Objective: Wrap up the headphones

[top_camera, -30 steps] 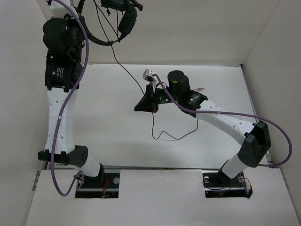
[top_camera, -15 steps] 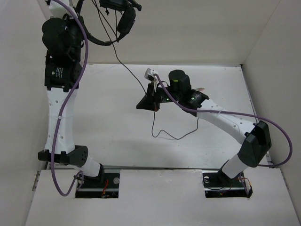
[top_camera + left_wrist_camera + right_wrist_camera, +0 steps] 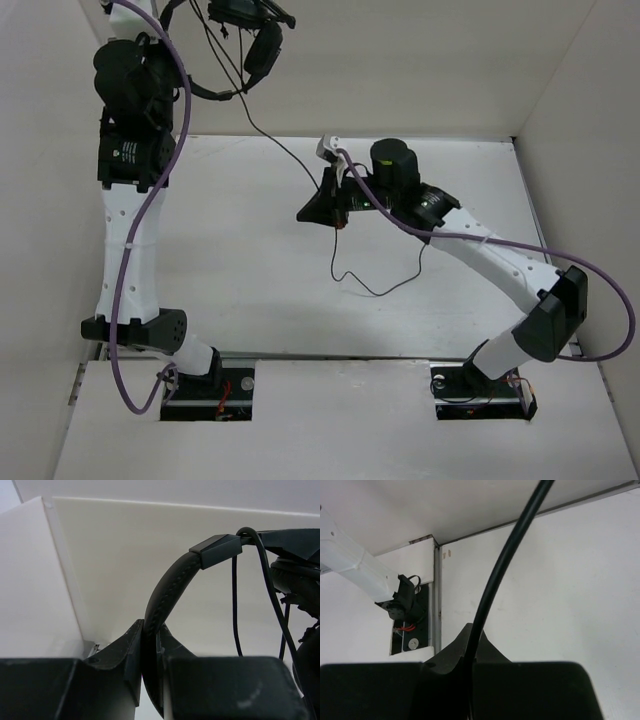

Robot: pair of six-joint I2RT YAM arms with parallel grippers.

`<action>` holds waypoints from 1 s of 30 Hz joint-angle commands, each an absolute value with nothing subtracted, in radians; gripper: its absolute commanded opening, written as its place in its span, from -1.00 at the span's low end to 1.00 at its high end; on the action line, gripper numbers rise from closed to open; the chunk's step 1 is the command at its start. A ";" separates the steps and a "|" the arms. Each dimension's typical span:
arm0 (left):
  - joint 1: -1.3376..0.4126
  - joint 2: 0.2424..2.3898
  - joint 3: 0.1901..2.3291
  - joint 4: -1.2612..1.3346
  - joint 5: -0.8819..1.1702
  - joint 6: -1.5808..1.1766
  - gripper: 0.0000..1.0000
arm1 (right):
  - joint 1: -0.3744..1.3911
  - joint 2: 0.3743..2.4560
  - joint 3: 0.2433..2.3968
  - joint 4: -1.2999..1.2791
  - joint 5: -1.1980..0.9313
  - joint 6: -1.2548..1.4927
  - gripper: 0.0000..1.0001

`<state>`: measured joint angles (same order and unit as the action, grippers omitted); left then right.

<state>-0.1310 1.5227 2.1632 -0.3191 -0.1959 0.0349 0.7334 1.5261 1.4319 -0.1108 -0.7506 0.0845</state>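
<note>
The black headphones (image 3: 255,45) hang high at the back left, held by the headband. My left gripper (image 3: 150,635) is shut on the padded headband (image 3: 167,592); an earcup (image 3: 297,580) shows at the right of the left wrist view. The thin black cable (image 3: 285,150) runs down from the headphones to my right gripper (image 3: 318,208), then trails in a loose curve on the table (image 3: 370,285). My right gripper (image 3: 472,642) is shut on the cable (image 3: 502,567) above the middle of the table. The reddish plug is not visible.
White walls enclose the white table (image 3: 240,270) at the back and both sides. Purple robot cables (image 3: 150,200) run along both arms. The left arm base (image 3: 402,607) shows in the right wrist view.
My right gripper has moved a little right and toward the back with the cable, drawing the loose loop on the table along. The headphones have shifted slightly in the left gripper.
</note>
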 commanded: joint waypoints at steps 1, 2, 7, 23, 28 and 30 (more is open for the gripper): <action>-0.148 1.499 2.120 -0.224 -0.242 0.093 -1.00 | 0.772 1.493 1.586 -0.228 -0.674 -0.042 -1.00; -0.162 1.499 2.094 -0.224 -0.262 0.118 -1.00 | 0.788 1.497 1.641 -0.297 -0.623 -0.120 -1.00; -0.226 1.476 1.950 -0.219 -0.304 0.227 -1.00 | 0.824 1.503 1.862 -0.504 -0.372 -0.408 -1.00; -0.519 1.373 1.625 -0.319 -0.204 0.336 -1.00 | 0.756 1.522 1.916 -0.322 0.146 -0.957 -1.00; -0.603 1.316 1.615 -0.356 -0.091 0.342 -1.00 | 0.656 1.526 1.844 -0.210 0.097 -0.951 -1.00; -0.630 1.302 1.638 -0.380 -0.042 0.342 -1.00 | 0.628 1.539 1.845 -0.199 0.069 -0.931 -1.00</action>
<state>-0.5953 1.3853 1.6012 -0.4023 -0.1432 0.3397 0.6598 1.5402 1.8378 -0.3496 0.0742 -0.9253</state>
